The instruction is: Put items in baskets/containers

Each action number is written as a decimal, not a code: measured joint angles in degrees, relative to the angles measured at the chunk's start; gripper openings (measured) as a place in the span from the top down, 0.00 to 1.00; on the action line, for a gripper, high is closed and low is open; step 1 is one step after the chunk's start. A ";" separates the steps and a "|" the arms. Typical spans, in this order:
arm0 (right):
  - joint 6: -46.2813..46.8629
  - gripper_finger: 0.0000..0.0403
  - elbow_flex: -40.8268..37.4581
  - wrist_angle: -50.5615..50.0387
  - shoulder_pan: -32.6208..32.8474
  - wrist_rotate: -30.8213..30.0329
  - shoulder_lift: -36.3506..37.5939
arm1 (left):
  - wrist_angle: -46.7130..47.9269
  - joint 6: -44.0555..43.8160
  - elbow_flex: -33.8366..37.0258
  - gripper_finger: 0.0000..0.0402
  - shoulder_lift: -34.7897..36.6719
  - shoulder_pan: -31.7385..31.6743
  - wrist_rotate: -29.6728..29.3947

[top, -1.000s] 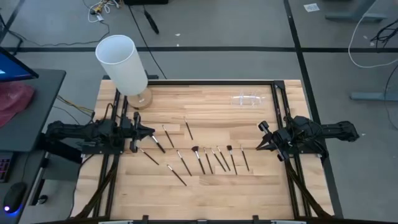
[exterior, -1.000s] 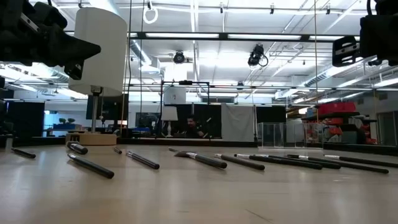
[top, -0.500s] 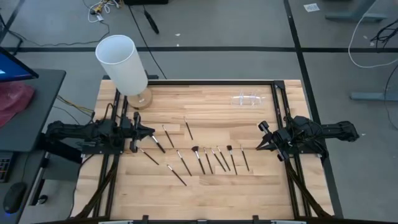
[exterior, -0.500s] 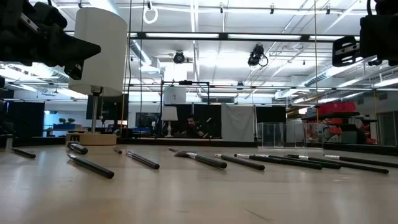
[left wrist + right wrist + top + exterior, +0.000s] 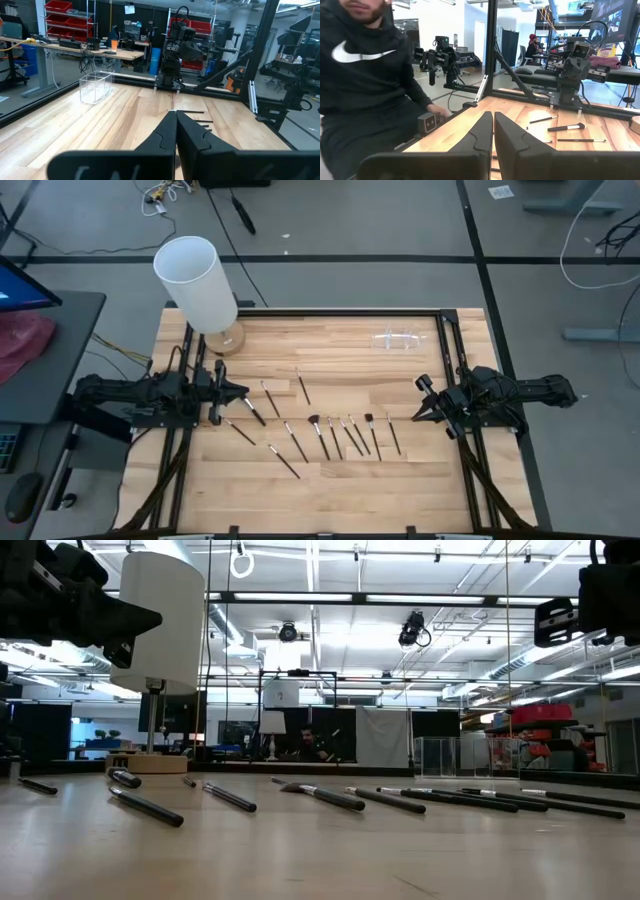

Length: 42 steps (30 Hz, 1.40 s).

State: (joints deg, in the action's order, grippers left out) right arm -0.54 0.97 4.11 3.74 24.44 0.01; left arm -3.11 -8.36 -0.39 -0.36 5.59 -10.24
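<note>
Nothing has yet been placed in the container, as far as can be judged. Makeup brushes (image 5: pixel 322 436) are seen from above scattered flat across the middle of the wooden table (image 5: pixel 330 480), about ten of them, with slim dark handles. Most are laid in a loose row near the centre, side by side but apart. Two more are set a little farther back, and others are spread toward the left side.

The clear plastic holder (image 5: pixel 399 339) is placed at the far right of the table, well apart from the brushes. It appears empty, and in the left wrist view the same see-through box (image 5: pixel 96 87) is shown with nothing inside.

The left gripper (image 5: pixel 243 394) is held at the left edge of the table, just beside the nearest brushes; its fingers are pressed together and nothing is gripped. The right gripper (image 5: pixel 420 412) is held at the right edge, near the end of the row, likewise closed and empty. In the low view, both are seen raised above the tabletop.

A tall white cylinder on a round wooden base (image 5: pixel 198 285) is set at the far left corner. A person in a dark top (image 5: pixel 367 75) is seen beyond the table in the right wrist view.

The whole task is judged to remain: every brush is still to be picked up and stood in the holder.
</note>
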 joint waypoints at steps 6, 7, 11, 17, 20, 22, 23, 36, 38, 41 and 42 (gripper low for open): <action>-0.60 0.95 0.02 0.14 -0.01 -0.19 0.00 | 0.02 -0.01 0.00 0.99 0.00 0.01 0.00; -2.08 0.95 -0.01 0.97 0.01 -1.16 0.00 | 0.00 -0.01 -0.01 0.99 0.00 0.02 -0.01; 4.38 0.95 -0.02 9.79 0.08 -3.35 0.00 | 0.00 0.00 -0.01 0.99 0.00 0.00 0.00; 14.25 0.95 -0.02 21.15 0.10 -25.39 0.00 | 0.01 0.00 -0.01 0.99 0.00 0.02 -0.02; 15.31 0.95 -0.02 20.64 0.12 -30.20 -1.47 | 0.02 0.00 -0.01 0.99 0.00 0.00 0.00; 18.30 0.95 0.03 21.68 0.44 -30.02 -4.89 | 0.00 0.00 0.00 0.99 0.00 0.00 0.00; 20.23 0.95 0.04 21.63 0.89 -30.22 -7.31 | 0.00 0.00 0.01 0.99 0.00 0.00 0.00; 26.57 0.95 0.00 34.77 6.76 -40.25 -40.08 | 0.04 0.00 0.00 0.99 0.00 0.02 -0.02; 26.55 0.95 0.00 39.15 6.50 -40.10 -41.83 | 0.04 -0.02 0.01 0.99 0.00 0.02 0.00; 25.70 0.95 0.40 45.33 5.64 -40.55 -43.94 | 0.04 0.00 0.01 0.99 0.00 0.02 -0.02; 25.56 0.95 1.39 45.46 5.58 -40.75 -44.64 | 0.04 0.00 0.01 0.99 0.00 0.01 -0.01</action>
State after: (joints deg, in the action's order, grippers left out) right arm 25.02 2.36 49.57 9.31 -16.32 -44.63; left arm -3.07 -8.36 -0.38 -0.36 5.60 -10.25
